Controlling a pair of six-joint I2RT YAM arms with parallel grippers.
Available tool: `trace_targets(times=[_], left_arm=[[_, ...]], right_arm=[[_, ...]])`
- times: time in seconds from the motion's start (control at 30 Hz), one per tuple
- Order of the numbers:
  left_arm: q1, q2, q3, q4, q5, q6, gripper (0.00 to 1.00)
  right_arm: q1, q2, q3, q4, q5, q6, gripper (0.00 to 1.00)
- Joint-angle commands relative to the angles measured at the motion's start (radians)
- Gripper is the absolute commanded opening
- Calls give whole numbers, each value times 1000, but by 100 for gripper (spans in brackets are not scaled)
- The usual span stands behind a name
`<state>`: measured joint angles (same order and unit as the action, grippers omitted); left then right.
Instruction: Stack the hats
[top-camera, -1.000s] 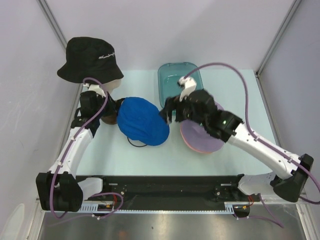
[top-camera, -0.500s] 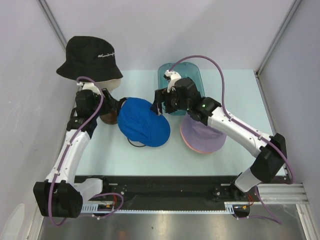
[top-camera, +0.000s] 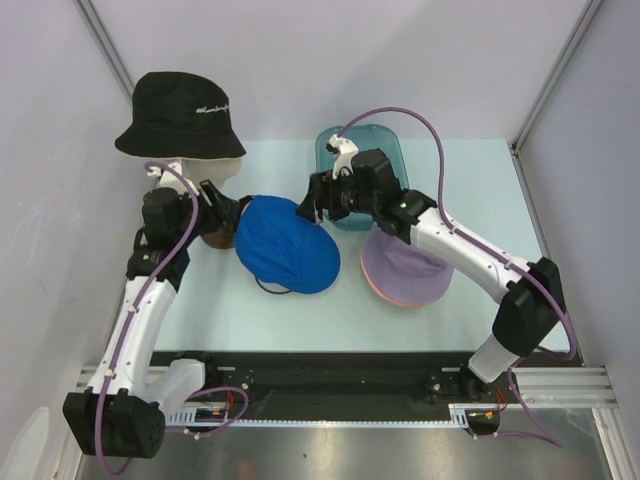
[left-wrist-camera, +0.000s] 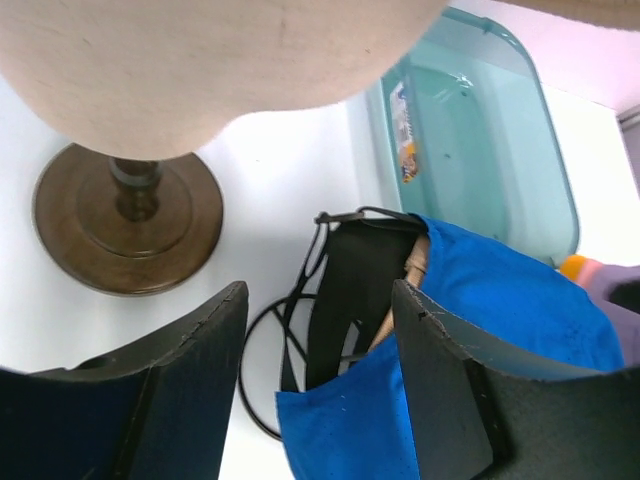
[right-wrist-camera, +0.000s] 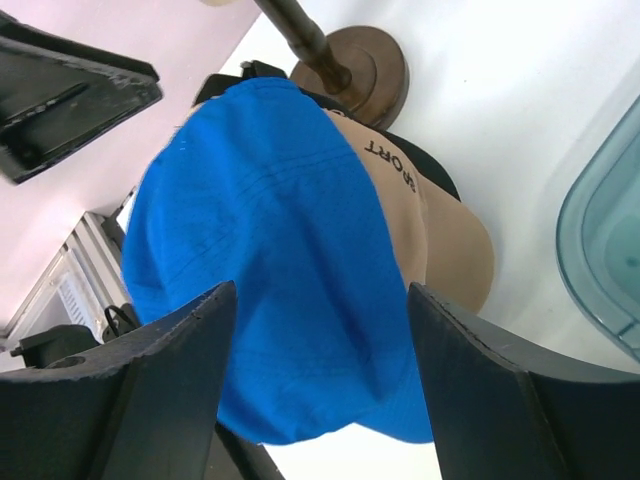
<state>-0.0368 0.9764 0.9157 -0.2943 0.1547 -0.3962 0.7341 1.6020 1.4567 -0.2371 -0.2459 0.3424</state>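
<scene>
Blue cap sits mid-table on top of a tan cap, whose edge with black lettering shows from under it in the right wrist view. Both rest over a black wire ring. A black hat is on the mannequin head at the back left, and the head's wooden base stands just beside the caps. To the right of the caps a lavender hat tops a small pile, with an orange hat peeking out below it. A teal tray lies behind on the table.

Left gripper hovers by the blue cap's left edge with its jaws apart. A black strap at the caps' back shows between them, and nothing is gripped. Right gripper hangs over the blue cap's far right edge, jaws spread wide above the fabric and holding nothing.
</scene>
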Motion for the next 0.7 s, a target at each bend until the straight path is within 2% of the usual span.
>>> trace_targets(times=[0.0, 0.27, 0.47, 0.53, 0.57, 0.67], left_arm=[[-17, -10, -11, 64, 57, -38, 64], [-77, 8, -18, 87, 40, -85, 64], [-101, 30, -55, 107, 22, -110, 63], [-106, 34, -67, 124, 16, -119, 63], [-107, 38, -78, 130, 14, -119, 63], [-112, 51, -84, 132, -7, -118, 64]], right_arm=[[-12, 42, 65, 76, -73, 9, 72], [-16, 114, 119, 70, -99, -11, 57], [-25, 147, 137, 56, -113, -23, 29], [-29, 161, 140, 58, -121, -28, 17], [-32, 167, 148, 55, -122, -26, 8], [-36, 197, 171, 39, -125, -31, 0]])
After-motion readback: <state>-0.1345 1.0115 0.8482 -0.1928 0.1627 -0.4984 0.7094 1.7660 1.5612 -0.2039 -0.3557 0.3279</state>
